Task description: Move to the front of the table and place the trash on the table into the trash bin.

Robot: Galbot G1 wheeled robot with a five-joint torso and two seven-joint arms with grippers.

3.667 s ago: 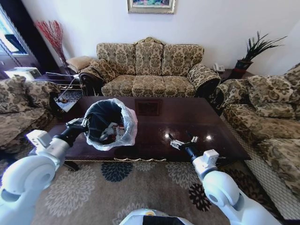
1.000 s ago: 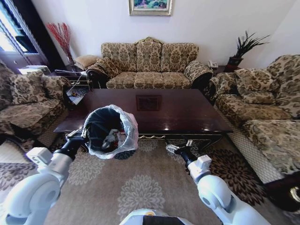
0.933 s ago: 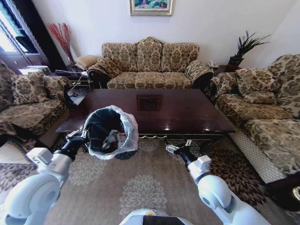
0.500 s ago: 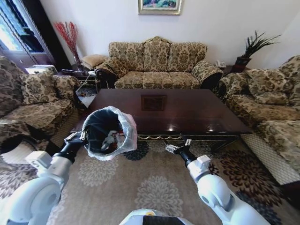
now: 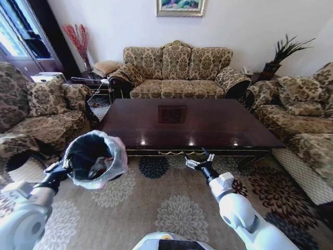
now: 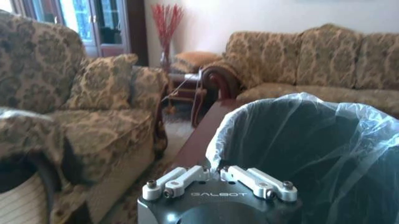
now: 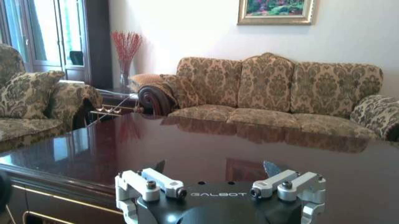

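Note:
My left gripper (image 5: pixel 64 166) is shut on the rim of the trash bin (image 5: pixel 94 158), a black bin lined with a whitish bag, and holds it above the carpet, left of the table's front corner. Pale bits of trash (image 5: pixel 100 167) lie inside it. In the left wrist view the bag's rim (image 6: pixel 293 135) sits right at the left gripper (image 6: pixel 217 172). The glossy dark table (image 5: pixel 208 125) has a bare top. My right gripper (image 5: pixel 198 162) is open and holds nothing, just in front of the table's front edge. The right wrist view shows the right gripper (image 7: pixel 215 168) facing the tabletop (image 7: pixel 187 144).
Patterned sofas ring the table: one behind (image 5: pixel 177 73), one on the left (image 5: pixel 41 114) and one on the right (image 5: pixel 302 125). A small side table (image 5: pixel 93 86) stands at the back left. Patterned carpet (image 5: pixel 156 208) lies between me and the table.
The camera has backed away from the table and shifted, so the table sits farther off. My left arm has swung the bin left and lower. The right gripper stays open.

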